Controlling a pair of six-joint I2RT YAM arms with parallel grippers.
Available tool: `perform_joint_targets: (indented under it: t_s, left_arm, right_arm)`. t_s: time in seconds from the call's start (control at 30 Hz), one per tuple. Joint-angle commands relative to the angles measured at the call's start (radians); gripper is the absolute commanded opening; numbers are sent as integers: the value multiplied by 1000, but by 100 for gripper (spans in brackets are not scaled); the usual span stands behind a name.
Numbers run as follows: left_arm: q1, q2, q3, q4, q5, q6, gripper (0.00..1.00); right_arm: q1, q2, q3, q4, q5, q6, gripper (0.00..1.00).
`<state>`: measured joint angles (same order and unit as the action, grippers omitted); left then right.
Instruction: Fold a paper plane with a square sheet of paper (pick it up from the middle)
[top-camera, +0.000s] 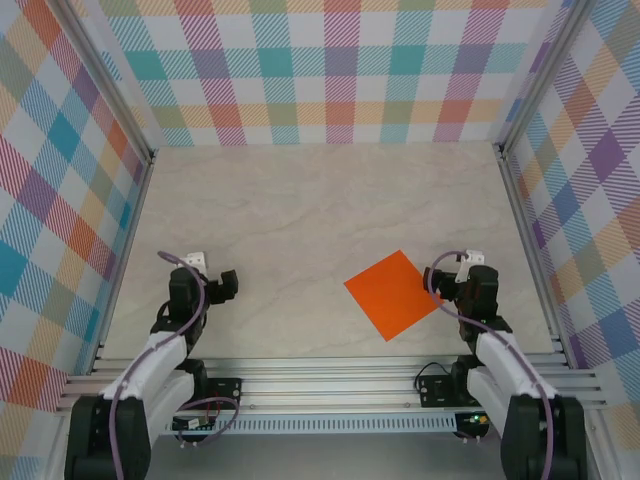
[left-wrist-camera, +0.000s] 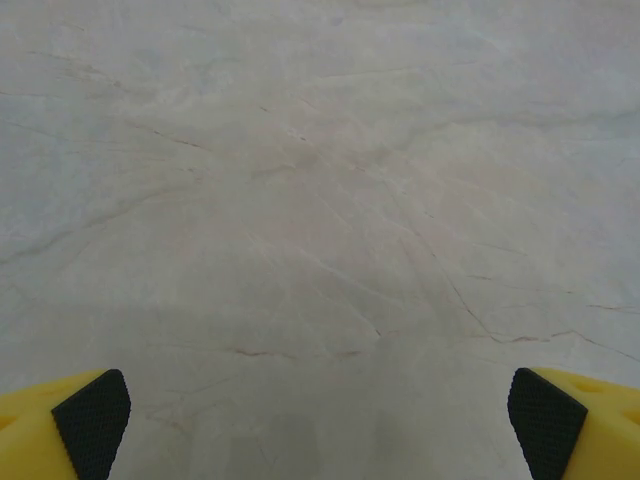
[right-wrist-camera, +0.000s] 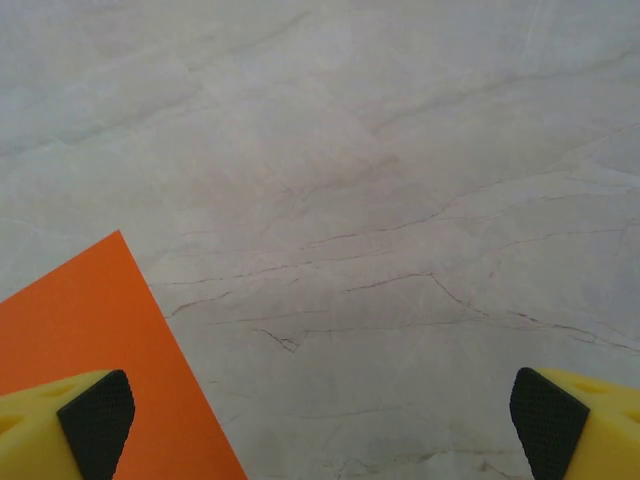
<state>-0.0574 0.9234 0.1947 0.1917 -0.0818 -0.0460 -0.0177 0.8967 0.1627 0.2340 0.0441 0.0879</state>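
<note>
The square sheet of paper (top-camera: 395, 294) lies flat and unfolded on the marble table, bright orange, turned like a diamond, right of centre near the front. My right gripper (top-camera: 448, 276) hangs just off its right corner, open and empty. In the right wrist view a corner of the sheet (right-wrist-camera: 95, 330) shows at the lower left, partly under the left fingertip (right-wrist-camera: 97, 420); the jaws (right-wrist-camera: 322, 425) stand wide apart. My left gripper (top-camera: 222, 285) is at the front left, far from the sheet, open over bare table (left-wrist-camera: 320, 425).
Checked fabric walls (top-camera: 330, 70) close the table on the back and both sides, with metal posts at the corners. An aluminium rail (top-camera: 330, 385) runs along the near edge by the arm bases. The marble surface (top-camera: 300, 210) stretches bare behind both grippers.
</note>
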Motion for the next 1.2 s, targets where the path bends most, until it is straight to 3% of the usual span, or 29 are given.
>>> perform_joint_targets:
  t_s: [0.0,0.93,1.17]
  left_arm:
    - [-7,644,229,616,33,87,100]
    - [-7,643,229,616,33,87,100]
    - [-7,643,230,616,33,87,100]
  right_arm:
    - [1,631,262,556,-133,-77,100]
    - [1,630,262,555,-133,-78,100]
    - [2,571,270,499,-143,-81,100]
